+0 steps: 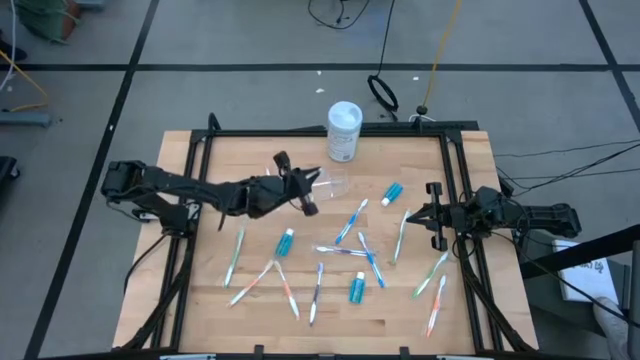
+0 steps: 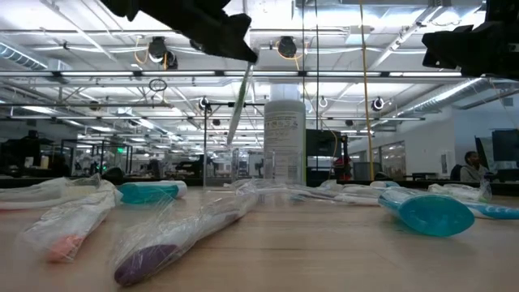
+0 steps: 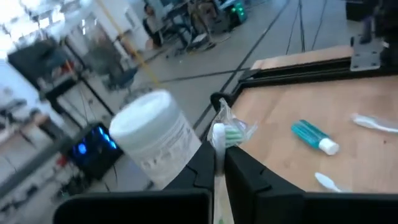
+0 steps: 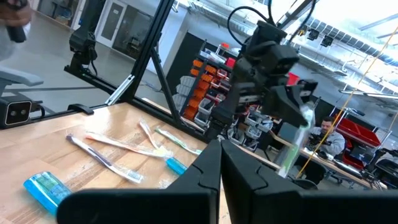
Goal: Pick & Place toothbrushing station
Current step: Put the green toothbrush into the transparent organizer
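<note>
My left gripper hangs over the table's middle, just left of the small clear cup, and is shut on a green toothbrush in a clear wrapper. Its bristle head pokes out past the fingertips in the left wrist view. Other wrapped toothbrushes and teal toothpaste tubes lie flat on the wooden table. My right gripper waits shut at the table's right side, holding nothing. My left gripper pinches the wrapped toothbrush between its two fingers just behind the bristle head, which sticks out beyond the tips. The fingers lie across the brush. The handle hangs slanting below the gripper, clear of the table.
A tall white tub stands at the table's far edge behind the cup. A third toothpaste tube and several toothbrushes lie toward the near edge. Black frame rails run along the table's left and right sides.
</note>
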